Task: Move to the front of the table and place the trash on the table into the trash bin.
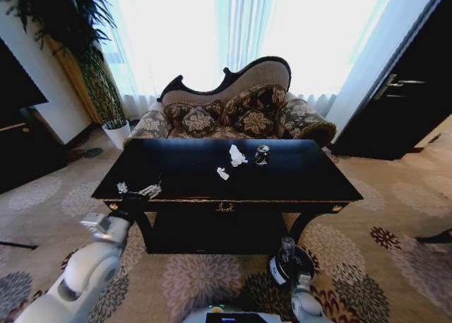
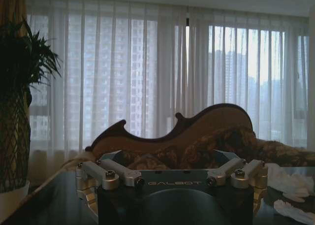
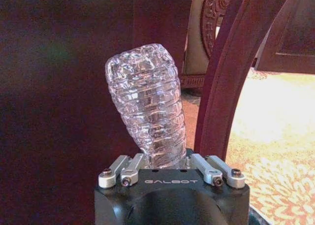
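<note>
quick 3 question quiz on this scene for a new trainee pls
1. True or false: the right claw is shut on the clear plastic bottle.
2. Which trash lies on the table? A) two paper scraps and a dark can B) a bottle alone C) a cup
3. The trash bin stands on the ____ in front of the table.

Key: 1 true; 2 A; 3 carpet. The left claw hovers at the table's front left corner.
</note>
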`<state>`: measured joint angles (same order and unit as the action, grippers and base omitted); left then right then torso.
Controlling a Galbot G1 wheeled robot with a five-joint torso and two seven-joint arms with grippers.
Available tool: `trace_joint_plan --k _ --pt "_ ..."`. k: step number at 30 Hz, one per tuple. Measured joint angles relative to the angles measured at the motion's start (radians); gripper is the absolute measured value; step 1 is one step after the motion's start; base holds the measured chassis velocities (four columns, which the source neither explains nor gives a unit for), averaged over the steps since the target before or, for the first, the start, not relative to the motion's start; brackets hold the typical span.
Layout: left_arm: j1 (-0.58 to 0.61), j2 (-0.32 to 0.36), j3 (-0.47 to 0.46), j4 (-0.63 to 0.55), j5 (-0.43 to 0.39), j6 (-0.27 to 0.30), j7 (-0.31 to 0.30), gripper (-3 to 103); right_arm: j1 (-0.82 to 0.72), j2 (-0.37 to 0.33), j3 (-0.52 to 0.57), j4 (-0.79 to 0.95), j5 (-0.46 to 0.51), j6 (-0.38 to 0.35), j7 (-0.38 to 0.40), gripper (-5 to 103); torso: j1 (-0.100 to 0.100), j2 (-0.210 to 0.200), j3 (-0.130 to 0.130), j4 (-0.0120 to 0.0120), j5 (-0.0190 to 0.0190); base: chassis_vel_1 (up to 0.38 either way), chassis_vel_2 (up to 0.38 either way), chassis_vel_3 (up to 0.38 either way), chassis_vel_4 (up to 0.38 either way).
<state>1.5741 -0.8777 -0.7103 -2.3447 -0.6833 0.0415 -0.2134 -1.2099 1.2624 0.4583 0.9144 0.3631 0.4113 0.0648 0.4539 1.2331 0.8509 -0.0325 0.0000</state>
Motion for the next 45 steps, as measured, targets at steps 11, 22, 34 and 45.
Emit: trace_joint_plan --k 11,22,34,45 --pt "0.196 -0.082 -0.139 0.003 0.010 -0.079 0.064 100 0.178 -0.039 -0.002 -0.262 -0.010 0.066 -0.033 26 0.000 0.000 0.000 0.0002 -0.0001 0.000 0.000 0.000 0.000" --pt "0.254 -0.093 -0.151 -0.020 0.016 -0.095 0.077 100 0.225 -0.065 0.017 -0.380 -0.035 0.128 -0.057 23 0.000 0.000 0.000 0.0001 -0.0002 0.000 0.000 0.000 0.000" --pt "0.241 -0.095 -0.132 -0.022 0.016 -0.090 0.073 100 0.142 -0.013 0.026 -0.329 0.004 0.119 -0.055 53 0.000 0.000 0.000 -0.0002 -0.0003 0.000 0.000 0.000 0.000" --pt "0.253 -0.100 -0.130 -0.029 0.022 -0.091 0.073 100 0.109 -0.002 0.027 -0.287 0.017 0.118 -0.059 95 0.000 0.000 0.000 0.0001 -0.0002 0.000 0.000 0.000 0.000"
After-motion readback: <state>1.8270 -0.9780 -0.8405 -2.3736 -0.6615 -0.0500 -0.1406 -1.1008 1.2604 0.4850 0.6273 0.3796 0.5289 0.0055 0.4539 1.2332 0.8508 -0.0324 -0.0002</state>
